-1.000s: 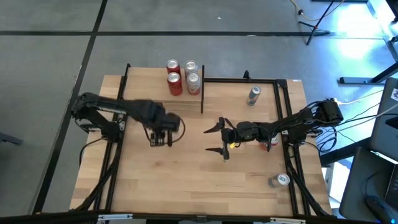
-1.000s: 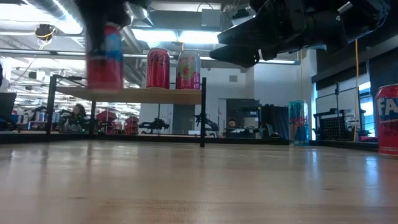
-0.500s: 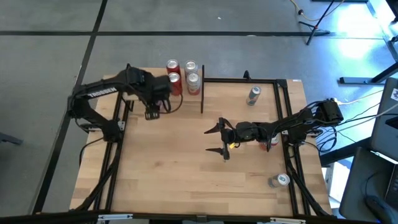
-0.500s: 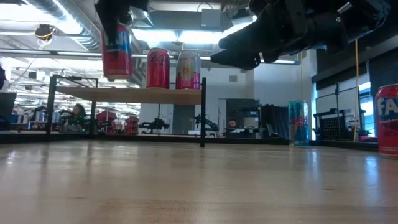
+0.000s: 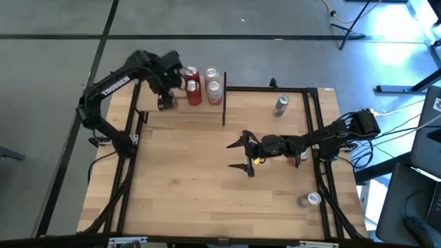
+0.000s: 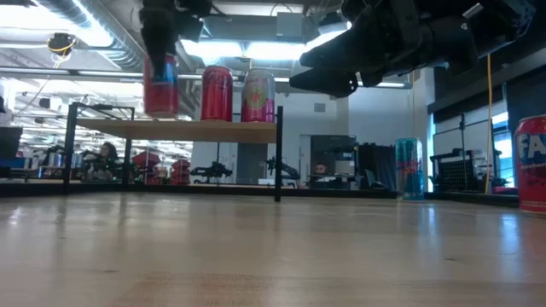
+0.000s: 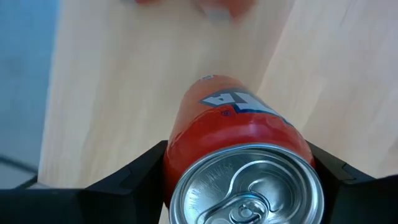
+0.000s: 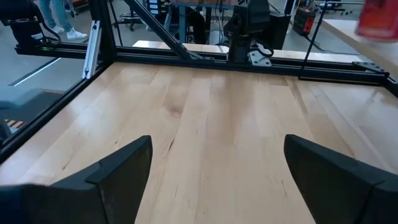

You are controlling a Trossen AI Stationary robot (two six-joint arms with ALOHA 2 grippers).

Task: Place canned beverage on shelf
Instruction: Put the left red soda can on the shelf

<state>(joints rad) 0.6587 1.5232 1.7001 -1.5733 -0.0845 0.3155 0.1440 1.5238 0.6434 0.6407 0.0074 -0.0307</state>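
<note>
1. Light wooden tabletop [image 5: 207, 172] is filling the workspace, with an open workshop room showing behind it in the low view.
2. Your left gripper [image 5: 165, 103] is carrying a red can [image 7: 239, 146], fingers clamped on its sides; the wrist view is showing the can top right between the two dark fingers [image 7: 134, 177].
3. The red can [image 6: 160, 83] is hanging upright over the shelf [image 6: 175, 130], at the open end of the board. Its base is looking clear of the wood in the low view, not touching yet.
4. Four cans [image 5: 203, 86] are already standing on the shelf beside your fingers, on the side toward the tall post [image 5: 224, 103]. The nearest one is close to the held can, so you are working with little side clearance.
5. Your right gripper [image 5: 241, 155] is waiting over the middle of the table, fingers spread wide apart and holding nothing; bare wood is showing between them in its wrist view.
6. A silver-green can [image 5: 280, 105] is standing on the table well beyond the right fingers, and another can [image 5: 309, 200] is sitting near the frame edge.
7. Step in hand, as judged: lowering the can onto the shelf board.
8. Next move is likely calling for a straight drop until the base seats flat, then you open the fingers and lift straight up, keeping away from the neighbouring cans.
</note>
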